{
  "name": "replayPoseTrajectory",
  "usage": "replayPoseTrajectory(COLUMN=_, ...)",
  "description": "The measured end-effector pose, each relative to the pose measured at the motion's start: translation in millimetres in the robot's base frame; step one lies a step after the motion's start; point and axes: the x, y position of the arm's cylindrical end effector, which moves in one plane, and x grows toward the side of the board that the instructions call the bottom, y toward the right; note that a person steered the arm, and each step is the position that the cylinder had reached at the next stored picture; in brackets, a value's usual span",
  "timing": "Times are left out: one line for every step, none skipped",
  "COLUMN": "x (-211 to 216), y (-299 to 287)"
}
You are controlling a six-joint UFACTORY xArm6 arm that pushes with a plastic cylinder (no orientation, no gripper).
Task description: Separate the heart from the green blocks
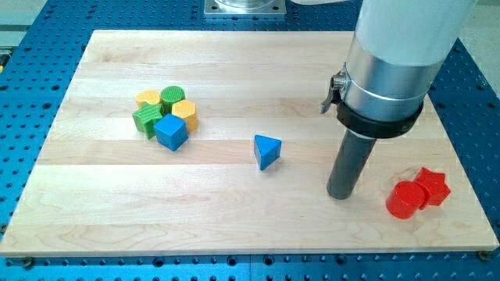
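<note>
A yellow heart (148,98) lies in a tight cluster at the view's left. It touches a green cylinder (172,97) on its right and a green star-like block (146,120) below it. A yellow hexagon (184,114) and a blue cube (171,132) complete the cluster. My tip (341,195) rests on the board far to the right of the cluster, between a blue triangle (267,150) and the red blocks, touching no block.
A red cylinder (404,200) and a red star (432,186) sit together near the wooden board's (234,218) lower right corner. The arm's wide grey body (387,78) hangs over the board's right part.
</note>
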Motion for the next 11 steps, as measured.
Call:
replayPoseTrajectory(x=0, y=0)
replayPoseTrajectory(x=-2, y=0)
replayPoseTrajectory(x=2, y=0)
replayPoseTrajectory(x=13, y=-43)
replayPoseTrajectory(x=11, y=-120)
replayPoseTrajectory(x=-49, y=-226)
replayPoseTrajectory(x=-70, y=-272)
replayPoseTrajectory(x=-87, y=-311)
replayPoseTrajectory(x=-128, y=-273)
replayPoseTrajectory(x=-163, y=-225)
replayPoseTrajectory(x=-191, y=-261)
